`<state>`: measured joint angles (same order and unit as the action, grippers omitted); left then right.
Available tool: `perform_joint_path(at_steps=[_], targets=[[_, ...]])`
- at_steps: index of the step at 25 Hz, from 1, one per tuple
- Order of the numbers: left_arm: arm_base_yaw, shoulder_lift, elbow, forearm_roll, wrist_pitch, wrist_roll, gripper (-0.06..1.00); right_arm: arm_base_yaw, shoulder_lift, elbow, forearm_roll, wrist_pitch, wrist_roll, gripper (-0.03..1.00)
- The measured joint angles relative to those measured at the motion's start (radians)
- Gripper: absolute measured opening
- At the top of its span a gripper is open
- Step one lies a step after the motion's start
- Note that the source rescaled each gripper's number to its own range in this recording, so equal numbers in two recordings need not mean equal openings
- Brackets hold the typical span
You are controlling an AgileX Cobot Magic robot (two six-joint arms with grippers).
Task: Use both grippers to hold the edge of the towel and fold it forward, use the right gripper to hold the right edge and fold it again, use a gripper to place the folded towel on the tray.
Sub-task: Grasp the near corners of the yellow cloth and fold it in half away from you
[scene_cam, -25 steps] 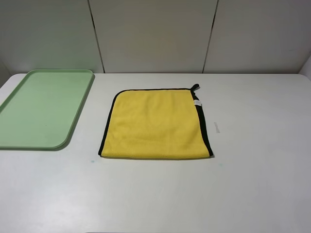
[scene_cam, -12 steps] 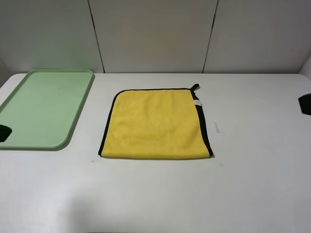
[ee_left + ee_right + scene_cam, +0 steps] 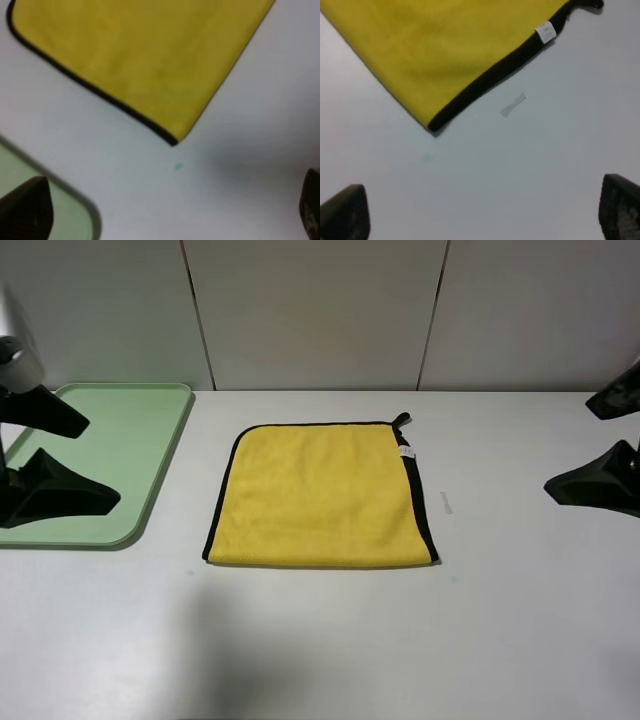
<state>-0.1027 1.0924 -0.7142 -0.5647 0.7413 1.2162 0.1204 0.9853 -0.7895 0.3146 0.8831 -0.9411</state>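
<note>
— Two grippers are showing at the edges; how are they standing?

— Both are standing spread wide and holding nothing. The left gripper [image 3: 104,462] is hanging at the left, in front of the tray [image 3: 130,420] in the high view. The right gripper [image 3: 567,445] is hanging at the far right, well apart from the towel [image 3: 318,495].

— Where is the towel lying?

— It is lying flat in the middle of the surface [image 3: 400,640], right of the tray and not touching it. Its black trim [image 3: 422,500] is running along the left, far and right sides, showing widest on the right. The loop [image 3: 402,420] is sticking out at the far right corner, and the white label [image 3: 405,452] is sitting just near of it on the right trim.

— Is anything sitting on the tray?

— I am seeing only its bare green floor and low rim.

— What are the wrist cameras showing?

— The left one is looking down on the towel's near left corner, a teal speck [image 3: 178,166] just beside it, and the tray's rounded near right corner under one finger [image 3: 25,210]. The right one is looking down on the near right corner, with a small pale scrap [image 3: 512,105] lying on the surface beside the trim.
</note>
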Motion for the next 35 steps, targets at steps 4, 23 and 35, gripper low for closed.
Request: perform_joint_path(at_steps=[4, 23, 35], targets=[[-0.001, 0.071, 0.0, -0.142, -0.013, 0.182, 0.98, 0.0, 0.094, 0.0, 0.011, -0.03, -0.164, 1.0], [-0.322, 0.44, 0.0, -0.102, -0.451, 0.466, 0.98, 0.0, 0.379, -0.001, 0.131, -0.172, -0.348, 1.0], [-0.325, 0.598, -0.001, -0.066, -0.593, 0.593, 0.98, 0.0, 0.483, -0.001, 0.149, -0.207, -0.365, 1.0]])
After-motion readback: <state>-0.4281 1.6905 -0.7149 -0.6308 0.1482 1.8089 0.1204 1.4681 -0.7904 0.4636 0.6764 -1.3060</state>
